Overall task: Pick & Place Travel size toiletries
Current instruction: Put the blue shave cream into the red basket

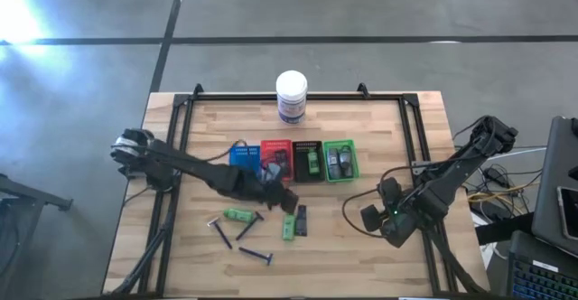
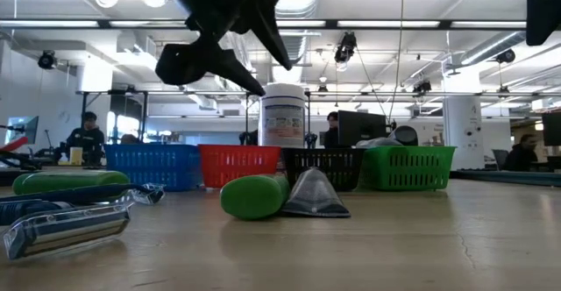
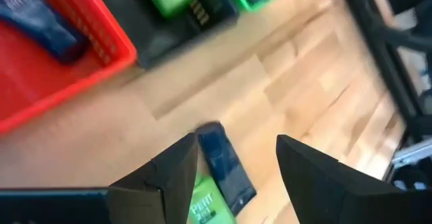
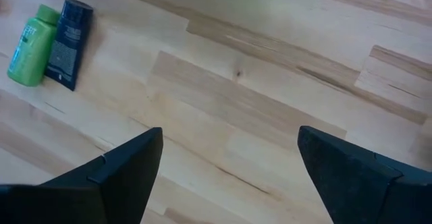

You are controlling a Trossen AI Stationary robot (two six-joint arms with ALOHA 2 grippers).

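- Toiletries were split: some already sat in the trays mid-table, i.e. a dark blue tube point(image 3: 40, 23) in the red tray point(image 1: 275, 159), a green tube point(image 1: 312, 162) in the black tray point(image 1: 308, 161), grey mini bottles point(image 1: 340, 163) in the green tray point(image 1: 340, 160). The blue tray point(image 1: 242, 154) sat at the row's left end.
- Loose items lay nearer the table's front edge: a green tube point(image 1: 237, 215) and razors point(image 1: 256, 256) front-left of centre, plus a green tube point(image 4: 30, 45) touching a dark tube point(image 4: 67, 43) side by side, just in front of the trays.
- Left gripper point(image 3: 233, 173) hovered above the table by the red/black trays, over that touching pair; jaws partly open, nothing betw. them.
- Right gripper point(image 4: 229, 163) hung over bare wood toward the front-right of the table, jaws wide, empty; well apart from any item.
- Risk 1: the pair touched, so jaws coming down on the dark tube could prob. catch or shove the green one too, giving a double pick or a skewed grip.
- Risk 2: tubes are round and smooth; an off-centre pinch could roll or squirt one away toward the front edge.
- Risk 3: trays looked light and stood wall to wall; the left arm passing low could nudge the row and upset sorted items.
- Risk 4: razors lay flat and thin on the wood, so fingertips might scrape the table and miss the handle.
- The white jar point(image 1: 292, 96) at the back edge stood clear of both arms; low risk there.
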